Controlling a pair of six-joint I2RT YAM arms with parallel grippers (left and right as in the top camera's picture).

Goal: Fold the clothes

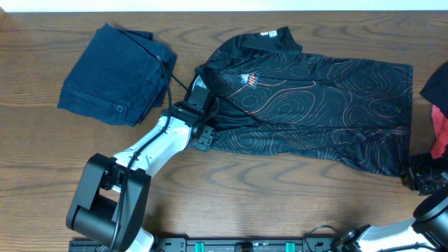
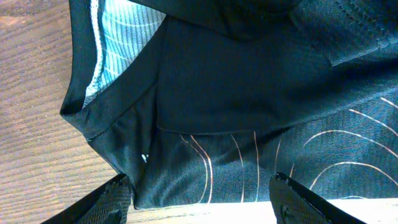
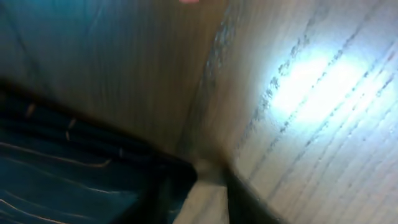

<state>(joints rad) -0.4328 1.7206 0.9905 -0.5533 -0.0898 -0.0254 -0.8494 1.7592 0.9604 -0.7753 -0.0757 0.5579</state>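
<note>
One black short-sleeved jersey [image 1: 315,105] lies spread flat on a brown wood-grain table [image 1: 280,203], collar toward the left and front side up. The cloth is thin and slightly shiny, with a fine knit that shows in the left wrist view. Thin orange contour lines swirl across it in rings and loops. One small orange-and-white logo [image 1: 248,80] sits on the chest, and a small white label shows on the far sleeve.

The left gripper [image 2: 200,198] is at the jersey's sleeve, its two black fingers [image 2: 115,200] spread wide with nothing gripped. Just ahead of them the sleeve's stitched hem folds open, showing a pale, ribbed inner face.

The right gripper [image 1: 414,176] is at the jersey's opposite lower corner. Its wrist view is blurred, so whether it is closed on the hem cannot be told.

One folded navy denim garment [image 1: 115,73], thick and matte with one round button, lies near the left gripper, on the side away from the jersey. One red garment [image 1: 439,129] lies just beyond the right gripper.
</note>
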